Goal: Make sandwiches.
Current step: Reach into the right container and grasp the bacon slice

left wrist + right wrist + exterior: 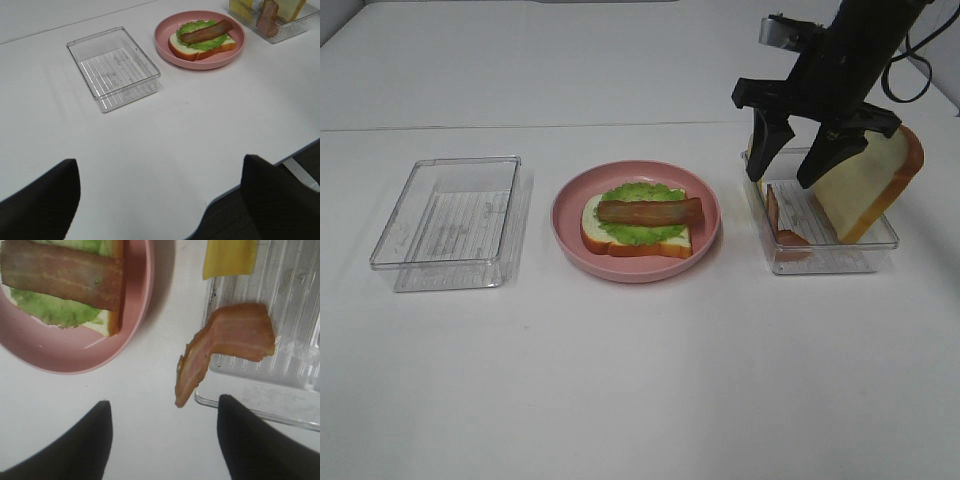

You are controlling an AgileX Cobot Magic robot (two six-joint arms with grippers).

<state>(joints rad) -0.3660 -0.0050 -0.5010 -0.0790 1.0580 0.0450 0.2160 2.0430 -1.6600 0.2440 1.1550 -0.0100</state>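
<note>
Right tool [782,176] hangs spread and empty above a bacon strip [235,335] draped over the rim of the tray [250,409]; the half-built sandwich [640,218] sits on the pink plate [570,222]. Risk: a finger catches the rim and shifts the tray, or the limp strip slips out.

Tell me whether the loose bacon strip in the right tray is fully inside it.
Partly out. In the right wrist view the bacon strip bends over the tray rim, one end past it.

Pink plate [570,212] in all three views
</note>
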